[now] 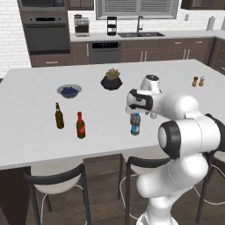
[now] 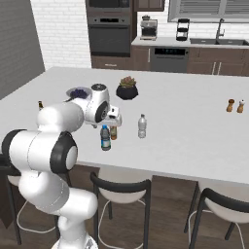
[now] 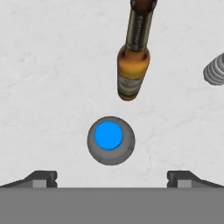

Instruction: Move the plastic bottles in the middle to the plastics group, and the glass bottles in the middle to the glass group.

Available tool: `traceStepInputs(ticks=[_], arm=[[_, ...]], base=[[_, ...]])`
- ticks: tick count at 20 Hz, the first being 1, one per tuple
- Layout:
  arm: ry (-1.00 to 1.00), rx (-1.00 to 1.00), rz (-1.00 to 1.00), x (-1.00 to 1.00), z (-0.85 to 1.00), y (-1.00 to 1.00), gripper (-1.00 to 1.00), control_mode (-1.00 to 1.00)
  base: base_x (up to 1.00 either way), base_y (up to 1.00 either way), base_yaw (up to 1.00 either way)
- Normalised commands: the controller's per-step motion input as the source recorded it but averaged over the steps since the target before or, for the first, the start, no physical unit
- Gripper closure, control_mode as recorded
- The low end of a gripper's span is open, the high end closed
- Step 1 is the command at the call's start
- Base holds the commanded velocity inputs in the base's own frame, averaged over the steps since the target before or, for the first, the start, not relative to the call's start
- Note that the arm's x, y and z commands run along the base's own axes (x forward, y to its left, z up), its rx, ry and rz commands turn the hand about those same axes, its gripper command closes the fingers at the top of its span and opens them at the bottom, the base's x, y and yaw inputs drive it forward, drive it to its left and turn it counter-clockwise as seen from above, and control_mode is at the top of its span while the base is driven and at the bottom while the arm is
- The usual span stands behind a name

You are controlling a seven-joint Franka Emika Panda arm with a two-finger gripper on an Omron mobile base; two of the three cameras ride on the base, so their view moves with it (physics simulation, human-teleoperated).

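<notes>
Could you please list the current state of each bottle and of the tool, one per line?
Tool: open, above the blue-capped bottle, holding nothing.
Blue-labelled clear plastic bottle: upright on the counter, capped, ungrasped.
Slim amber long-necked glass bottle: upright, capped, just beyond the blue-labelled one.
Whitish clear plastic bottle: upright, capped, standing apart.
Dark brown glass bottle with a yellowish label: upright.
Red-necked brown glass bottle: upright beside it.

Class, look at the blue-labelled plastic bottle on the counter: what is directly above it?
The open end effector hangs over the blue-labelled plastic bottle, fingertips apart and not touching it. In the base views the arm covers the bottle's cap.
</notes>
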Motion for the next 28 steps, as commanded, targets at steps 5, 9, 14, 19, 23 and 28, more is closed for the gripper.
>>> traceStepInputs(ticks=[5, 9, 14, 19, 23, 28], arm=[[0.00, 0.00, 0.00, 0.08, -0.31, 0.00, -1.00, -1.00], [-0.02, 0.00, 0.00, 0.11, -0.19, 0.01, -1.00, -1.00], [-0.07, 0.00, 0.00, 0.13, -0.10, 0.00, -1.00, -1.00], [-0.11, 0.00, 0.00, 0.02, -0.06, 0.01, -1.00, -1.00], [-0.16, 0.00, 0.00, 0.02, -0.08, 0.08, -1.00, -1.00], [-0.09, 0.00, 0.00, 0.06, -0.07, 0.11, -1.00, -1.00]], base=[[0.00, 0.00, 0.00], [0.00, 0.00, 0.00], [0.00, 0.00, 0.00], [0.00, 0.00, 0.00], [0.00, 0.00, 0.00], [0.00, 0.00, 0.00]])
